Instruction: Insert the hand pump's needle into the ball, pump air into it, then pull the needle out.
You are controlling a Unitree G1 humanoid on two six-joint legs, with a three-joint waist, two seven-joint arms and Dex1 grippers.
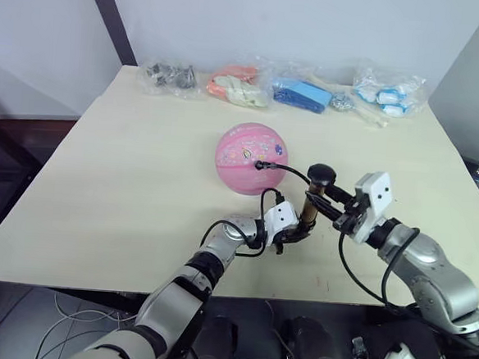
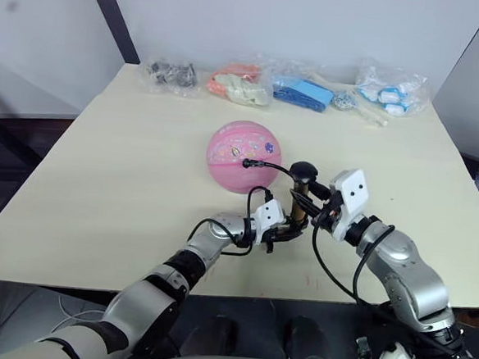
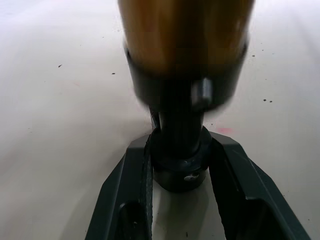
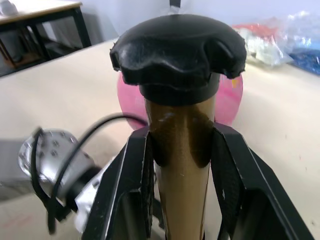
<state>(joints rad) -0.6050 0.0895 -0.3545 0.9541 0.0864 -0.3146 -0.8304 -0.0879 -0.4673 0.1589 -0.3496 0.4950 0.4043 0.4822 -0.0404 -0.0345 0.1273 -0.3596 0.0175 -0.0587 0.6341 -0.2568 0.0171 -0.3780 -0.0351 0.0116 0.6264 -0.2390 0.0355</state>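
Here the hand pump (image 1: 310,207) stands upright on the counter (image 1: 124,180), just in front of the ball (image 1: 252,158). Its black hose arcs over to the needle (image 1: 261,165), seated at the ball's near face. Left gripper (image 1: 293,235): fingers pinch the pump's bottom cap. Right gripper (image 1: 330,207): fingers clamp the gold tube just under the black knob. Along the counter's far edge, clear bags in a row: dark metal bits (image 1: 169,77), orange-pink items (image 1: 238,86), blue pieces (image 1: 303,95), blue-and-white pieces (image 1: 387,94).
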